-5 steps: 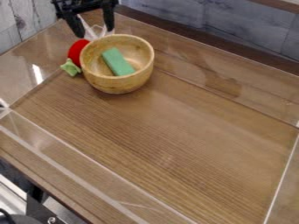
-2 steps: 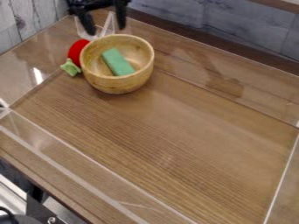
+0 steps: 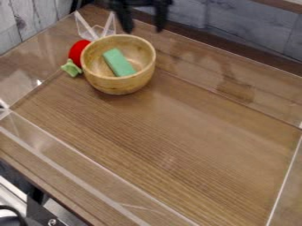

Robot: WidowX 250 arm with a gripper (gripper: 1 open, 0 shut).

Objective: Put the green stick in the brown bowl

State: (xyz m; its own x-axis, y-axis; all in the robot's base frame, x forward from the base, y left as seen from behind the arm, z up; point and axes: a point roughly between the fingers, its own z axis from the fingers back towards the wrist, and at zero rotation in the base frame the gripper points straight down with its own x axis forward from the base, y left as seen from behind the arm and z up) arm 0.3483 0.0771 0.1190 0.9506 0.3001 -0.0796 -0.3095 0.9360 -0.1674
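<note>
One risk I see: if my wide-open gripper (image 3: 139,21) dips near the table's far edge, it could knock the bowl (image 3: 117,64) holding the green stick (image 3: 118,62).

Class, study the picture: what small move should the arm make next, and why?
Probably a small drift further away from the bowl, with nothing to grasp: the green stick already lies inside the brown bowl, and the arm is at the top of the picture, behind the bowl, so staying clear should leave the stick undisturbed.
</note>
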